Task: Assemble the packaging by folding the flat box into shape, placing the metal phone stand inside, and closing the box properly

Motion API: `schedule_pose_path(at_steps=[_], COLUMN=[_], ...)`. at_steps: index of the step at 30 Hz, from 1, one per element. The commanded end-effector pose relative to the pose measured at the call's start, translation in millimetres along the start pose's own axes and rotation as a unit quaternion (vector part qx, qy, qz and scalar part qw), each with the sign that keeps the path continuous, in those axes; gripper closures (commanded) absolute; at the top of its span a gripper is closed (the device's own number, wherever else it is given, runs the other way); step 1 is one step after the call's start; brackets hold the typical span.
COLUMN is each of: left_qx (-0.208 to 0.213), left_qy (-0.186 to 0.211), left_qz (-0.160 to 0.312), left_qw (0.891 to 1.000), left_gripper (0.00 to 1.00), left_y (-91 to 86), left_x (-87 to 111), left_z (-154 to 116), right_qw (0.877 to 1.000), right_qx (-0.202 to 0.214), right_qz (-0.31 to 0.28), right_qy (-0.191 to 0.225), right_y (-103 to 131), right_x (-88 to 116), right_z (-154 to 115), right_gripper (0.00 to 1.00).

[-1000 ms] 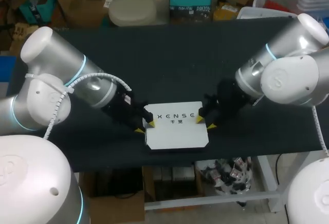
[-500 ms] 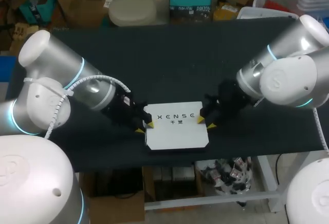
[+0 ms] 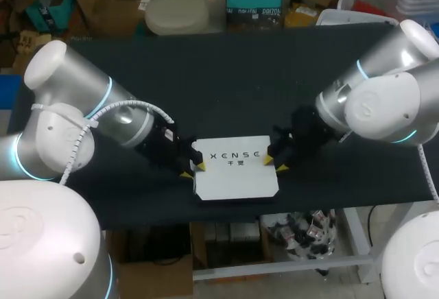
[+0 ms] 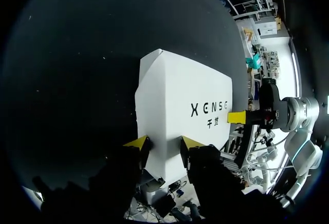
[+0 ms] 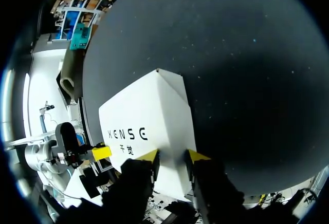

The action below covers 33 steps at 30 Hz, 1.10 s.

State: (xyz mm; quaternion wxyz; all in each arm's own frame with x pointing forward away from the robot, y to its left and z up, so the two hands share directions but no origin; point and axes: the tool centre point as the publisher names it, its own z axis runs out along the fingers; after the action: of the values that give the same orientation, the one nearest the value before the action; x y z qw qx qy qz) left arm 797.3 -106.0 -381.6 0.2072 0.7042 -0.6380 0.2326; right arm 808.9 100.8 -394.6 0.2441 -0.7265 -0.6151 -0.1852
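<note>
White box (image 3: 235,169) sits folded up with lid down on the black table (image 3: 226,86), middle, near the front edge. Phone stand not visible, may be inside. Left gripper (image 3: 193,170) pinches the box's left end and right gripper (image 3: 274,164) its right end, each with the end edge between both tips, touching on both sides. Thin card, so probably light, smooth, walls flex and dent easily. Best taken at end edges or corners where folds stiffen it, gentle squeeze only
</note>
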Motion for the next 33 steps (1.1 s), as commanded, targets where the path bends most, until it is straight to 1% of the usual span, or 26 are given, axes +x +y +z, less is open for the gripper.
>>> schedule_pose_path(at_steps=[1, 3, 9, 13, 17, 25, 27, 31, 33], left_qx=[-0.001, -0.001, -0.001, -0.001, -0.001, -0.007, -0.009, -0.019, -0.025], left_qy=[-0.002, -0.002, -0.002, -0.002, -0.002, 0.0, 0.001, 0.007, 0.011], left_qz=[0.0, 0.0, 0.0, 0.0, 0.0, 0.004, 0.005, 0.007, 0.008], left_qw=[1.0, 1.0, 1.0, 1.0, 1.0, 1.0, 1.0, 1.0, 1.0], left_gripper=[0.59, 0.58, 0.63, 0.64, 0.64, 0.65, 0.65, 0.65, 0.65], left_y=[1.2, 1.2, 1.2, 1.2, 1.2, 2.3, 2.4, 1.9, 1.2], left_x=[-1.6, -1.6, -1.6, -1.6, -1.6, -0.2, 0.6, 1.0, 1.2], left_z=[8.1, 8.1, 8.1, 8.1, 8.1, 9.6, 10.2, 11.0, 12.0], right_qw=[1.0, 1.0, 1.0, 1.0, 1.0, 1.0, 1.0, 0.999, 0.999], right_qx=[0.002, 0.002, 0.002, 0.002, 0.002, 0.0, -0.004, -0.003, -0.003], right_qz=[0.001, 0.001, 0.001, 0.001, 0.001, -0.013, -0.019, -0.026, -0.027], right_qy=[0.001, 0.001, 0.001, 0.001, 0.001, 0.012, 0.023, 0.035, 0.037], right_y=[0.5, 0.5, 0.5, 0.5, 0.5, -0.1, 0.0, -0.6, -0.9], right_x=[-2.9, -2.9, -2.9, -2.9, -2.9, -0.8, 0.0, 0.3, 0.4], right_z=[5.0, 5.0, 5.0, 5.0, 5.0, 6.0, 6.7, 7.1, 8.4], right_gripper=[0.65, 0.65, 0.64, 0.56, 0.54, 0.54, 0.55, 0.56, 0.55])
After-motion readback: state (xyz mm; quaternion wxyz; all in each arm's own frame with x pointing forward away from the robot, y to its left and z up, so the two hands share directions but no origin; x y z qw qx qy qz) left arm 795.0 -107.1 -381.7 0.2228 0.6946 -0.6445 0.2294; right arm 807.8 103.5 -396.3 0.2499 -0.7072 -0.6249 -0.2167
